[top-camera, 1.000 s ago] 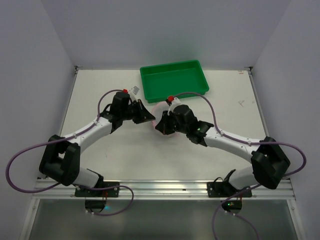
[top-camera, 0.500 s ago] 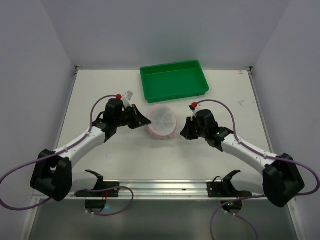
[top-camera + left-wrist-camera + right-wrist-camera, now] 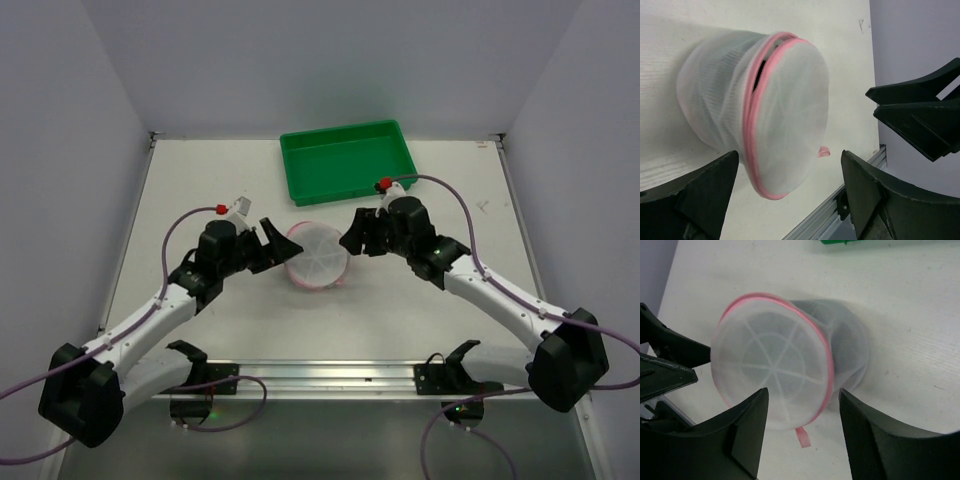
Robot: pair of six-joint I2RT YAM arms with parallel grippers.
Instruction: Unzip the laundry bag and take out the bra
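Observation:
The laundry bag [image 3: 318, 255], a round white mesh pouch with pink zipper trim, lies on the table between both grippers. My left gripper [image 3: 273, 246] is just left of it and my right gripper [image 3: 355, 234] just right of it. Both stand open and hold nothing. In the left wrist view the bag [image 3: 765, 105] sits ahead of the open left gripper [image 3: 790, 160], with a short dark gap along the zipper [image 3: 760, 77]. From the right wrist, the bag's flat disc [image 3: 772, 360] faces the open right gripper [image 3: 802, 405], and a pink tab [image 3: 802, 436] hangs below it. The bra is hidden; only a dark shade shows through the mesh [image 3: 842, 337].
A green rectangular tray [image 3: 348, 160] stands at the back, just beyond the bag. The aluminium rail [image 3: 320, 375] runs along the near table edge. Purple cables loop off both arms. Grey walls close in the table's sides and back.
Both grippers have gone from shut to open. The arms drew away from the bag, and now stand on either side of it. The bag now lies a little nearer.

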